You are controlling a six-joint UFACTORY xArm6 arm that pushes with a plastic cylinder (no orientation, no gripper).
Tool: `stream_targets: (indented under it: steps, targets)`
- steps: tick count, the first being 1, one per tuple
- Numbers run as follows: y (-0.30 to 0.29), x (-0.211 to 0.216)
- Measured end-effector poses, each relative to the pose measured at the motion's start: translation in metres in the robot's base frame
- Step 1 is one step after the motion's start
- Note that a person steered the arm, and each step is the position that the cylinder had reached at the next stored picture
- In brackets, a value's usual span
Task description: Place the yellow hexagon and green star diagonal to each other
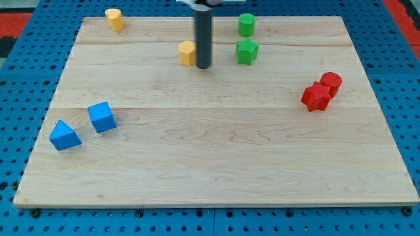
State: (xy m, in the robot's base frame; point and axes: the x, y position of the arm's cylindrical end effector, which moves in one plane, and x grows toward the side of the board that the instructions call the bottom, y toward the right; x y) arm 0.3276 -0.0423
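Note:
The yellow hexagon (pixel 187 52) lies near the top middle of the wooden board (pixel 216 164). My tip (pixel 204 67) stands just to its right, touching or almost touching it. The green star (pixel 247 51) lies to the right of my tip, level with the hexagon, with a gap between them. A green round block (pixel 246 24) sits right above the star.
A second yellow block (pixel 115 19) sits at the top left edge. A blue cube (pixel 102 117) and a blue triangle (pixel 64 135) lie at the left. A red star (pixel 316 97) and a red round block (pixel 331 84) touch each other at the right.

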Motion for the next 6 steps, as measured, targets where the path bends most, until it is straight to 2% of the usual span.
stream_targets:
  steps: [1,2,3,4,5,6]
  targets:
    - [-0.025,-0.016]
    - [0.031,-0.026]
    - [-0.031,-0.048]
    - [-0.046,-0.05]
    - [-0.014,-0.077]
    - [0.06,-0.1]
